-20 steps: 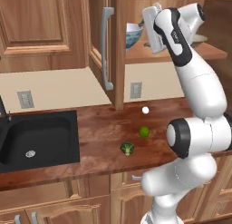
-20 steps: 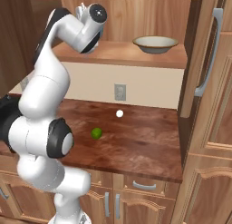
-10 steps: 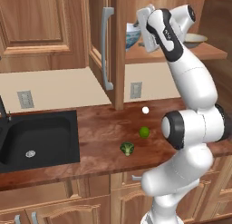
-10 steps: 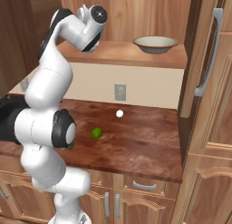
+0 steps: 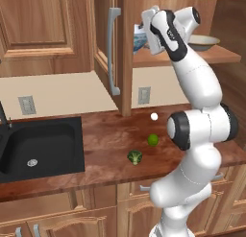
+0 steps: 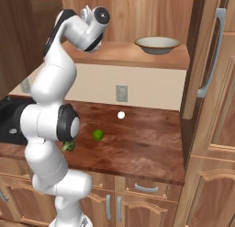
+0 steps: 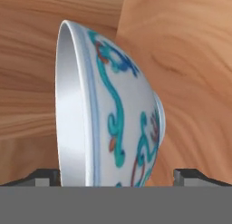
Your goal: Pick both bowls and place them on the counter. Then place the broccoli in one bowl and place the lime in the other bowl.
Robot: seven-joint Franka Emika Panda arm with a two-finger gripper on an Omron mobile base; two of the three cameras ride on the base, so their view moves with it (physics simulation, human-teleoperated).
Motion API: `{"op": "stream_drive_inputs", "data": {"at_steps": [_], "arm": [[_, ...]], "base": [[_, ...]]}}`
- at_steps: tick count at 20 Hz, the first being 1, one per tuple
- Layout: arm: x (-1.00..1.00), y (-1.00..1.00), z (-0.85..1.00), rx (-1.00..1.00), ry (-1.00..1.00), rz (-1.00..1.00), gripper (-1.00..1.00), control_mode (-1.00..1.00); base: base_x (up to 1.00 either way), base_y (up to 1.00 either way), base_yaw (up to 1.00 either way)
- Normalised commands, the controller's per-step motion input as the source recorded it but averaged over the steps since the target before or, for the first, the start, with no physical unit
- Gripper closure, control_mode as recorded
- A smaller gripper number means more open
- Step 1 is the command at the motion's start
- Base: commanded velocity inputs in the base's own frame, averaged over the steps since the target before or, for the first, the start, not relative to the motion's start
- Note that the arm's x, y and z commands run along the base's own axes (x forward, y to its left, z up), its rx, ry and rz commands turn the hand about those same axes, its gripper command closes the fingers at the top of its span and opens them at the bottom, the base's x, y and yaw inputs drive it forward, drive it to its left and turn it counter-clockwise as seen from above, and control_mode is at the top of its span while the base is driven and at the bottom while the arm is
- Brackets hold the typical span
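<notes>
Between open fingertips [image 7: 43, 175], glossy, seemingly untouched blue-patterned bowl [image 7: 108, 109]

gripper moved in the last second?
Yes. In the left base view the gripper has shifted left toward the cabinet post, closing on the blue-patterned bowl, jaws open.

The white bowl [image 7: 113, 109] with blue pattern stands between the end effector's [image 7: 118, 175] wide-apart fingertips [image 7: 43, 175], wooden cabinet walls [image 7: 190, 60] behind it.
</notes>
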Motion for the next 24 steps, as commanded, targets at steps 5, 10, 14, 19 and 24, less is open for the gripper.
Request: {"op": "stream_drive_inputs", "data": {"at_steps": [5, 10, 14, 19, 24], "arm": [[0.19, 0.04, -0.06, 0.0, 0.01, 0.0, -1.0, -1.0], [0.05, 0.08, -0.16, 0.0, 0.04, 0.0, -1.0, -1.0], [-0.04, 0.05, -0.17, 0.0, 0.05, 0.0, 1.0, -1.0], [-0.23, 0.0, -0.24, 0.0, 0.06, 0.0, 1.0, -1.0], [-0.3, 0.0, -0.19, 0.0, 0.09, 0.0, 1.0, -1.0]], "base": [[0.0, 0.0, 0.0], [0.0, 0.0, 0.0], [0.0, 0.0, 0.0], [0.0, 0.0, 0.0], [0.0, 0.0, 0.0]]}}
